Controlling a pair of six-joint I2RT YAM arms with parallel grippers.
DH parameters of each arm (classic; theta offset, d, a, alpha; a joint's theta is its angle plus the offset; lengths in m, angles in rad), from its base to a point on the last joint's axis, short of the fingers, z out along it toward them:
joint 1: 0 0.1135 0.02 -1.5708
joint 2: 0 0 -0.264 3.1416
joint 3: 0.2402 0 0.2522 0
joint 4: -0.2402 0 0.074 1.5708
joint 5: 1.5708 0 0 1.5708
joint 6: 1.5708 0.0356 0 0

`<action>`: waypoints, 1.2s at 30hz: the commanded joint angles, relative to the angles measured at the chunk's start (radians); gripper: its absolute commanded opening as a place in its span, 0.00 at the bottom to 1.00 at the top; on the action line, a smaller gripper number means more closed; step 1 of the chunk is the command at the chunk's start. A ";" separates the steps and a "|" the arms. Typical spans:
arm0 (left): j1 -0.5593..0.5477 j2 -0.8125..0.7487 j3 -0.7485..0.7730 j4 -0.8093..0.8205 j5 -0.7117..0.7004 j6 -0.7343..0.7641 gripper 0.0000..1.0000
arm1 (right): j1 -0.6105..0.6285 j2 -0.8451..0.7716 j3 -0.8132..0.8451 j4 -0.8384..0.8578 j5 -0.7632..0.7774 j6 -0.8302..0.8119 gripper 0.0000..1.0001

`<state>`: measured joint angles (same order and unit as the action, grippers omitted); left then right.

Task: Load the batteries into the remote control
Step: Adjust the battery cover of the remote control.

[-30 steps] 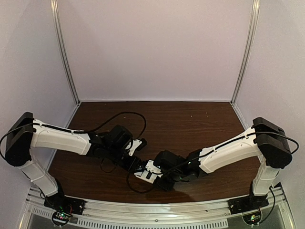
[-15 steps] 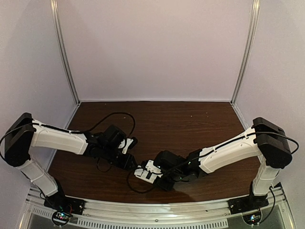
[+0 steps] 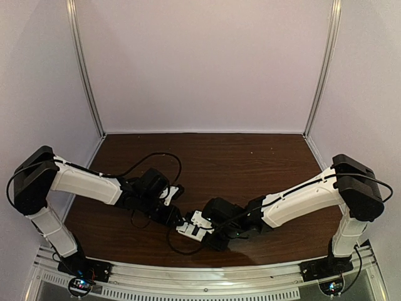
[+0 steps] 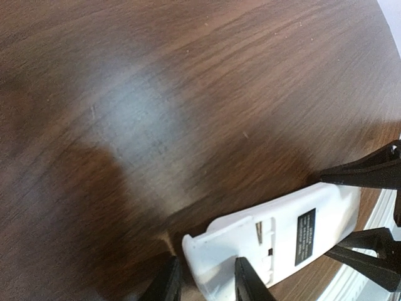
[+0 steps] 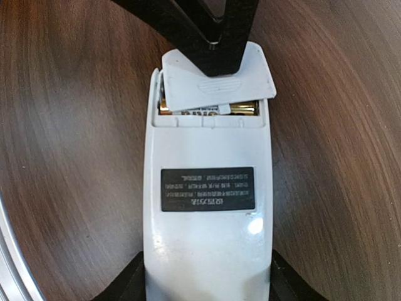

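The white remote control (image 5: 207, 207) lies back up on the wooden table, black label showing. My right gripper (image 5: 207, 283) is shut on its near end. The batteries (image 5: 241, 108) show as gold slivers in the recess. A white battery cover (image 5: 216, 81) lies askew over them. My left gripper (image 4: 207, 283) is still open at the cover's far end. In the top view the remote (image 3: 195, 227) sits between the left gripper (image 3: 180, 219) and the right gripper (image 3: 210, 233). It also shows in the left wrist view (image 4: 326, 213).
The dark wooden table (image 3: 250, 163) is walled by pale panels at the back and sides. A metal rail (image 3: 207, 276) runs along the near edge. A black cable (image 3: 156, 157) loops over the left arm.
My left gripper drew back to the left from the remote, then came back right to its end. The right arm and remote have stayed still.
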<state>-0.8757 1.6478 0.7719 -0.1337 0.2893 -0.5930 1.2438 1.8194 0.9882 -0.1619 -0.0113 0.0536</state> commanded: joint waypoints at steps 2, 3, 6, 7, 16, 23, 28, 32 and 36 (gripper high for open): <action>0.004 0.023 0.000 0.039 0.027 0.026 0.29 | -0.001 0.011 -0.020 -0.038 -0.016 -0.016 0.00; 0.004 0.026 0.002 0.038 0.030 0.030 0.29 | -0.001 0.011 -0.021 -0.037 -0.018 -0.017 0.00; 0.003 0.041 0.010 0.030 0.047 0.052 0.29 | 0.001 0.013 -0.020 -0.038 -0.018 -0.018 0.00; 0.003 0.043 0.008 0.029 0.049 0.058 0.29 | -0.001 0.014 -0.021 -0.037 -0.016 -0.018 0.00; -0.009 0.052 0.008 -0.004 0.067 0.130 0.24 | -0.003 0.023 -0.026 -0.027 -0.011 -0.021 0.00; -0.015 0.061 0.008 -0.030 0.081 0.110 0.22 | -0.013 0.029 -0.021 -0.035 0.002 -0.013 0.00; -0.040 0.078 0.015 -0.037 0.081 0.093 0.22 | -0.013 0.036 -0.011 -0.033 0.007 0.010 0.00; -0.058 0.096 0.025 -0.051 0.080 0.083 0.22 | -0.013 0.043 -0.008 -0.019 0.044 0.030 0.00; -0.071 0.101 0.037 -0.089 0.056 0.078 0.22 | -0.012 0.045 -0.005 -0.015 0.100 0.053 0.00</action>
<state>-0.8902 1.6917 0.8108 -0.1356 0.3355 -0.5110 1.2366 1.8198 0.9867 -0.1692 -0.0143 0.0952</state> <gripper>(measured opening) 0.223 0.576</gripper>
